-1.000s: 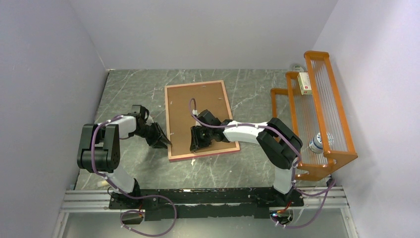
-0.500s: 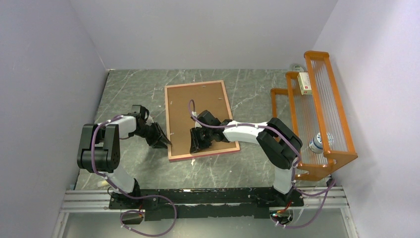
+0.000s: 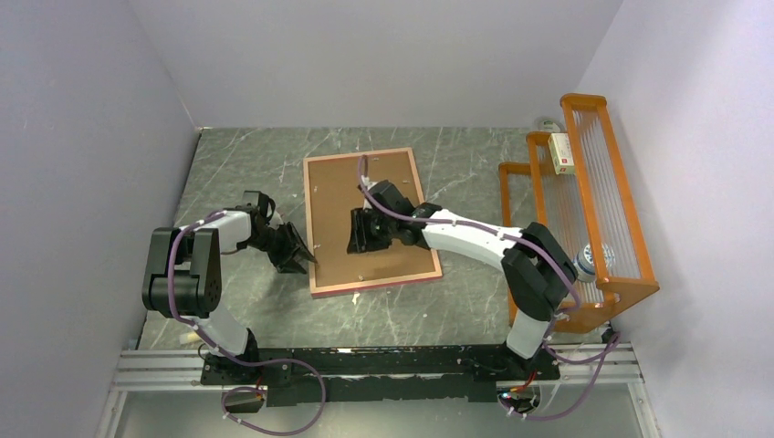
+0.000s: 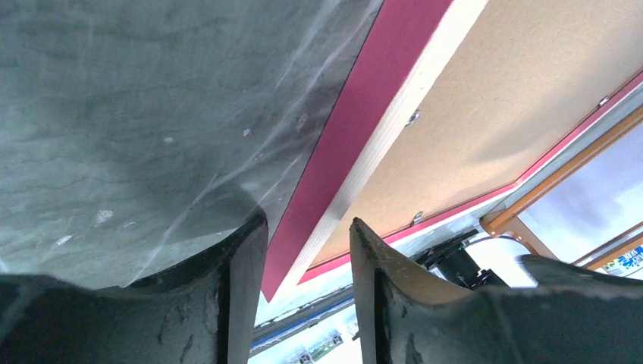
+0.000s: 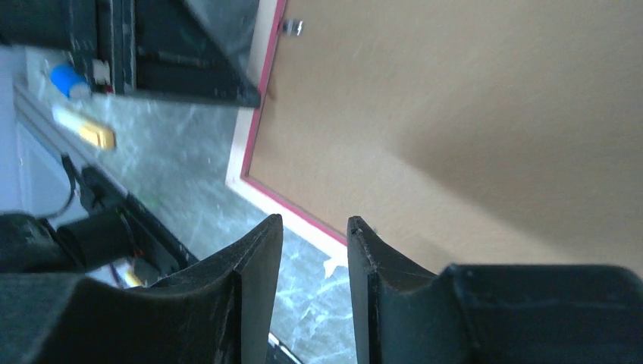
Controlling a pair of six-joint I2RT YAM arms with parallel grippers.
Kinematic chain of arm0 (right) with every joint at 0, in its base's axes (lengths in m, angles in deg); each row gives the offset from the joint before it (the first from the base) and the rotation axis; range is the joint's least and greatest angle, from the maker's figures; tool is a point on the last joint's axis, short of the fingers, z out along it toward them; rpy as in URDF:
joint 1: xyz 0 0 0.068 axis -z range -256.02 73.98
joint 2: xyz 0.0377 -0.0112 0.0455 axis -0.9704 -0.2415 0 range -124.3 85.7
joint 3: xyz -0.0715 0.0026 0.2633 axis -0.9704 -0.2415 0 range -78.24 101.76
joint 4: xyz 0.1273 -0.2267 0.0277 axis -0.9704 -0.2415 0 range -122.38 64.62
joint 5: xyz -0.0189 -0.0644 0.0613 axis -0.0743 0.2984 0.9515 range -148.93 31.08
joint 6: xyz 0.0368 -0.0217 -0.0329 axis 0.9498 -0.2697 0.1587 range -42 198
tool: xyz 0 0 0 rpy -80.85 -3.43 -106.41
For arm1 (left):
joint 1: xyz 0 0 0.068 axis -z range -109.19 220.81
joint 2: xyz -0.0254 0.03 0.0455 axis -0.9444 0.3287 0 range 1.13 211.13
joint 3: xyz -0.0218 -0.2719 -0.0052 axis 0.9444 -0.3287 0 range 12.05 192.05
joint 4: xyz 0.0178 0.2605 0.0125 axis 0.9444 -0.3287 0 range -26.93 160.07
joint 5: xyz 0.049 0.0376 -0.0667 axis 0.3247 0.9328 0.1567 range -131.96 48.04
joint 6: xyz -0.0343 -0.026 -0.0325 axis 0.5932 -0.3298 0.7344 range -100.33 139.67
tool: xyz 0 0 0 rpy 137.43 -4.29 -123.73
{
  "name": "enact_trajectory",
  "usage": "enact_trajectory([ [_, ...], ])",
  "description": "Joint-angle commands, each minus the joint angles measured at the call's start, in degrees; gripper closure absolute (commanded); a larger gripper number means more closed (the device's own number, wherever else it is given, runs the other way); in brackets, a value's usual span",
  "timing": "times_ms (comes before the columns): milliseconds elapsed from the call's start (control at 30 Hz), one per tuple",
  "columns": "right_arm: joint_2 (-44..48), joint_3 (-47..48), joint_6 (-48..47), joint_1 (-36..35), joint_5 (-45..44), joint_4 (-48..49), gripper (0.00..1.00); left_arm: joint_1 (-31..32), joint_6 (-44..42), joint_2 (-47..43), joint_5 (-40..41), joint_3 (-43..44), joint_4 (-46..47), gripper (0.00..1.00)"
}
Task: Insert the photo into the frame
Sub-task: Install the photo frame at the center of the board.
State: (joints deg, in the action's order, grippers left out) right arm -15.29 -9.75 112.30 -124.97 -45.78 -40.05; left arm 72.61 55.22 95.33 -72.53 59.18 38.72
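Note:
The frame lies face down on the marble table, pink rim and pale wood back showing. The brown backing board sits inside it. The photo is hidden. My left gripper is low at the frame's left edge near its front corner, fingers slightly apart, holding nothing. In the left wrist view the pink edge runs towards the gap between the fingers. My right gripper hovers over the board's middle. In the right wrist view it is slightly open and empty above the board.
An orange wire rack stands at the right, with a small box on top and a can inside. Grey walls close in the left, back and right.
My right gripper has moved away from the frame's front edge towards the middle of the backing board. The left gripper has stayed at the frame's left edge.

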Motion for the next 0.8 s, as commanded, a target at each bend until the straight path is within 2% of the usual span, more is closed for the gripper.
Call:
enact_trajectory([
  [0, 3.08, 4.15, 1.73, 4.25, -10.23, -4.29, 0.58, 0.04, -0.58, -2.34, 1.63, 3.1, 0.02, 0.48],
  [133, 3.05, 6.12, 2.37, 9.7, -15.23, -7.73, 0.52, 0.12, -0.01, -1.45, 1.61, 5.55, 2.17, 0.39],
  [267, 0.64, 9.6, 0.61, 15.69, -20.92, -10.72, 0.41, 0.05, -0.01, 2.13, 3.05, 9.11, 3.45, 0.3],
  [533, -13.21, 23.14, -2.33, 22.87, -27.42, -14.14, 0.2, 0.04, -1.17, 9.61, 6.87, 17.77, 2.8, 0.31],
  [633, -19.82, 30.31, -3.58, 23.78, -28.4, -14.32, 0.18, 0.0, -2.03, 11.74, 9.51, 19.63, 2.84, 0.32],
  [767, -27.7, 41.6, -2.48, 23.88, -30.31, -18.66, 0.18, -0.01, -3.58, 13.26, 7.44, 20.55, 4.84, 0.34],
])
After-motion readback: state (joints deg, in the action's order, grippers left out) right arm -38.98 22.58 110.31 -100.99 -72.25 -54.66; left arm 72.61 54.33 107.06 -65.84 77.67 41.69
